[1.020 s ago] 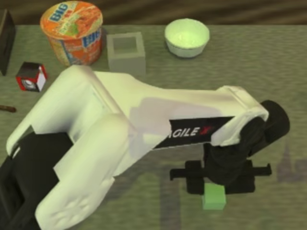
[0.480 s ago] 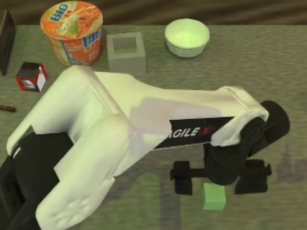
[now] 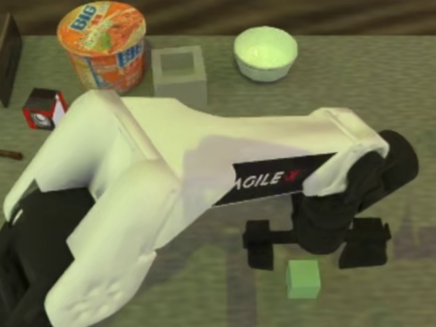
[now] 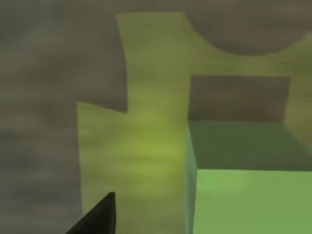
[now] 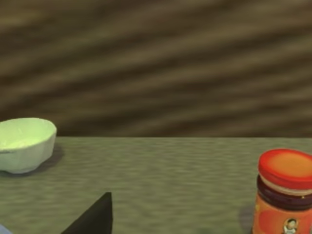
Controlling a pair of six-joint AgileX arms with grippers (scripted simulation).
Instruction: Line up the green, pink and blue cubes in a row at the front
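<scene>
Left gripper (image 3: 317, 244), lower right of the top view: jaws now spread wide, lifted clear of the green cube (image 3: 303, 278), which it clasped 1 s ago; cube released at the front edge; placement appears done; right arm unseen.

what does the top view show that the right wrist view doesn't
Only the top view shows the left tool, open above the table, with the green cube resting just in front of it, plus the noodle cup, the hollow grey-green box and the small patterned cube. Only the right wrist view shows a red-lidded jar and one dark finger of the right arm's own tool. Both show the pale green bowl on the table.
</scene>
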